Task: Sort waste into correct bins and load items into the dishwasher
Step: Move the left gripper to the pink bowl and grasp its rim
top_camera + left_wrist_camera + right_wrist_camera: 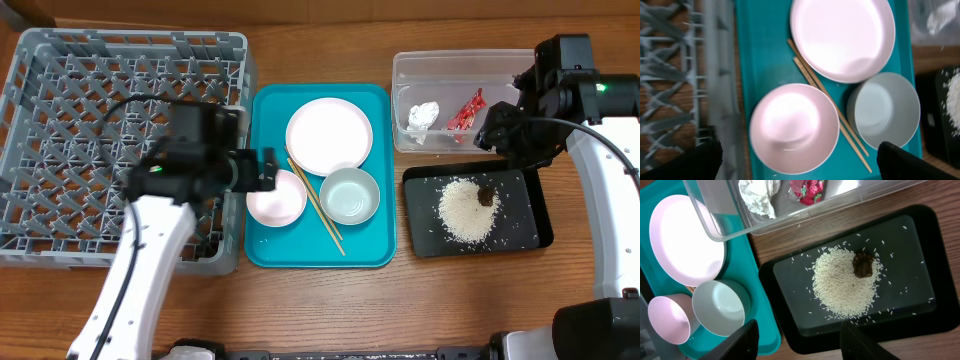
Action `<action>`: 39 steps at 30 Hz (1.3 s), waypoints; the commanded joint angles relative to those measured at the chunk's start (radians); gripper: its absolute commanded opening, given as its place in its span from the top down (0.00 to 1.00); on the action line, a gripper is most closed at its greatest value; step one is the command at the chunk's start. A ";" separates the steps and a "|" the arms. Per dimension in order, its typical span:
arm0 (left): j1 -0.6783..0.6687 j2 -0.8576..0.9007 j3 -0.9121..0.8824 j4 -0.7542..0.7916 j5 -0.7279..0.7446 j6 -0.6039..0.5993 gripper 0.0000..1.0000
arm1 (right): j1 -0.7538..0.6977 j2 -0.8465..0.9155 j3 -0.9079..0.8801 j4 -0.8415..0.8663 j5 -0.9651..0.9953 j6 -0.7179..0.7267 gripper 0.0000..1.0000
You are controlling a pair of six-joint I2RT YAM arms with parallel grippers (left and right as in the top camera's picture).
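Overhead cam first: the grey dish rack (70, 100) takes up the left side of the frame, and the teal tray (262, 240) sits just beside it in the middle. On that tray the white plate (329, 135) is at the top, with the pink bowl (276, 198) lower left and the grey-green bowl (350, 195) lower right. The chopsticks (318, 210) lie diagonally between the two bowls, running from just beside the plate's lower left rim down toward the tray's bottom edge.

Upper right of the frame is the clear tub (455, 62), with the crumpled tissue (424, 116) and the red wrapper (465, 111) inside it, side by side. Right below the tub is the black tray (520, 195). It holds a pile of rice (466, 208) with the brown scrap (485, 195) on the pile's upper right edge, and stray grains are scattered around it.

Left gripper (266, 170) hangs where the rack meets the teal tray, right by the pink bowl's left rim. On the left wrist cam its fingers (685, 162) are spread wide at the bottom corners of the frame, with the pink bowl between them and nothing pinched. They don't touch the bowl.

Right gripper (799, 330): on the right wrist cam both fingers (740, 342) sit at the bottom of the frame, apart and empty, over the black tray's lower left edge.
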 commanded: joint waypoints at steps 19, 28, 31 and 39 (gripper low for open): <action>-0.248 0.389 -0.014 -0.022 -0.099 0.045 0.62 | -0.001 -0.016 0.002 0.002 0.006 -0.004 0.46; -0.254 0.393 -0.014 -0.034 -0.100 0.045 0.82 | -0.001 -0.016 0.002 -0.005 0.007 -0.004 0.45; -0.262 0.394 -0.018 -0.037 -0.101 0.045 0.82 | -0.001 -0.016 0.002 -0.007 0.007 -0.004 0.45; -0.294 0.394 -0.042 -0.036 -0.109 0.045 0.81 | -0.001 -0.016 0.002 -0.017 0.007 -0.004 0.45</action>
